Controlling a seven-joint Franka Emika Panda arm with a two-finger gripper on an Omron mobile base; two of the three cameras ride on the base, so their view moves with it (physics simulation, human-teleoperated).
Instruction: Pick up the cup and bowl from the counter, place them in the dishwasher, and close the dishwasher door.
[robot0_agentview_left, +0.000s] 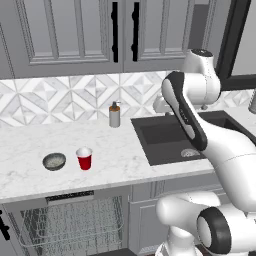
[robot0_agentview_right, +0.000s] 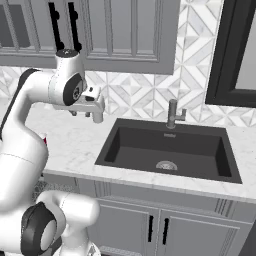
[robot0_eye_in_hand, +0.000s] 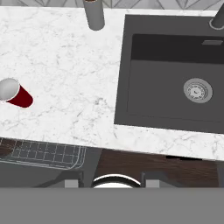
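The red cup (robot0_agentview_left: 84, 159) stands upright on the white counter (robot0_agentview_left: 30, 180), with the grey-green bowl (robot0_agentview_left: 54, 161) just to its left. Below them the dishwasher (robot0_agentview_left: 70, 220) is open and its wire rack shows. The dishwasher door is dropped down, and its dark inner side (robot0_eye_in_hand: 39, 176) shows below the rack (robot0_eye_in_hand: 43, 153). My gripper (robot0_agentview_right: 81, 114) hangs high over the counter by the sink's left edge, pointing down and well right of the cup (robot0_eye_in_hand: 15, 93). Its fingertips (robot0_eye_in_hand: 72, 181) stand apart with nothing between them.
A grey soap dispenser (robot0_agentview_left: 115, 115) stands at the back of the counter near the wall. The dark sink (robot0_agentview_right: 167, 150) with its faucet (robot0_agentview_right: 173, 114) lies to the right. Upper cabinets with black handles (robot0_agentview_left: 115, 30) hang above.
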